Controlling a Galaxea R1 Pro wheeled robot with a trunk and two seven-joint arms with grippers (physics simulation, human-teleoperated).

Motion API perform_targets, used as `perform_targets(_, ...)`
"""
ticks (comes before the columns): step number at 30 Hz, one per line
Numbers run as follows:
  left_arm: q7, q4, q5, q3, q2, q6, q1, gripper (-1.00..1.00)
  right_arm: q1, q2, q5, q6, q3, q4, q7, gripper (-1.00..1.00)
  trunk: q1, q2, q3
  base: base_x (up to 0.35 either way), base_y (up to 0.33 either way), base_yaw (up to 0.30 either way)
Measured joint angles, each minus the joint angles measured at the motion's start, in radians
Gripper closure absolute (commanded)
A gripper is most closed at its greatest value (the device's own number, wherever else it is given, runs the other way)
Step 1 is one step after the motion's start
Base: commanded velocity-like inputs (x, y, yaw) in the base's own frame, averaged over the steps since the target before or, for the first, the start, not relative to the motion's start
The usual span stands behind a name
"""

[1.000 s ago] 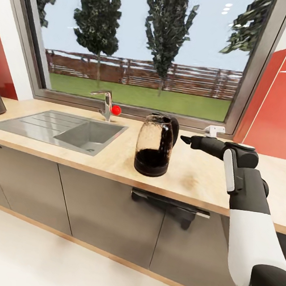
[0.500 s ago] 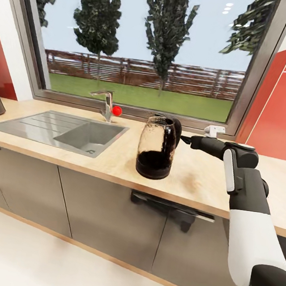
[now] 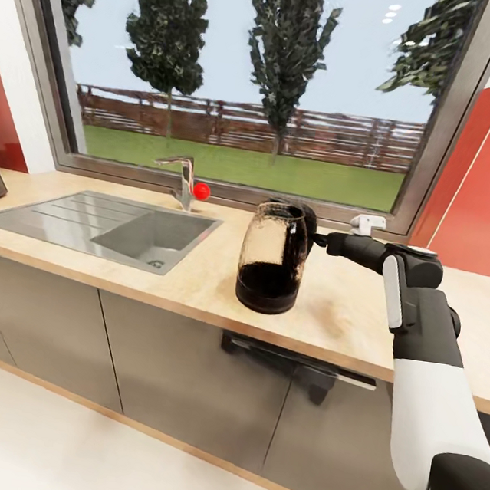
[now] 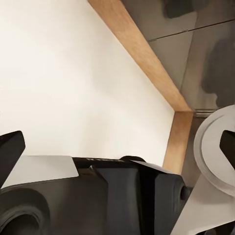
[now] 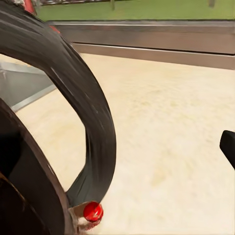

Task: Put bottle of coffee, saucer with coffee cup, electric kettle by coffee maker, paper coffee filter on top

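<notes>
We are seeing the rounded translucent dark-glass electric kettle standing upright on the long light wood-grain surface, just right of the inset steel sink and below the window. Our right pincer is sitting right at the kettle's black handle, which is looming close in the right wrist view; we cannot tell whether it is clenched or released. The left wrist view is facing pale floor.

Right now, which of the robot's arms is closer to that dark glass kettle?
The right. Its pincer reaches the electric kettle at its handle side, while the left pincer hangs low over the floor by the cabinets.
</notes>
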Motion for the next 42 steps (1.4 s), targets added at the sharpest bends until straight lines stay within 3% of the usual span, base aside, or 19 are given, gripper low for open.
perform_targets(42, 0.000, 0.000, 0.000, 0.000, 0.000, 0.001, 0.000, -1.00, 0.000, 0.000, 0.000, 0.000, 0.000, 0.000, 0.000, -1.00, 0.000, 0.000, 0.000, 0.039, 0.017, 0.000)
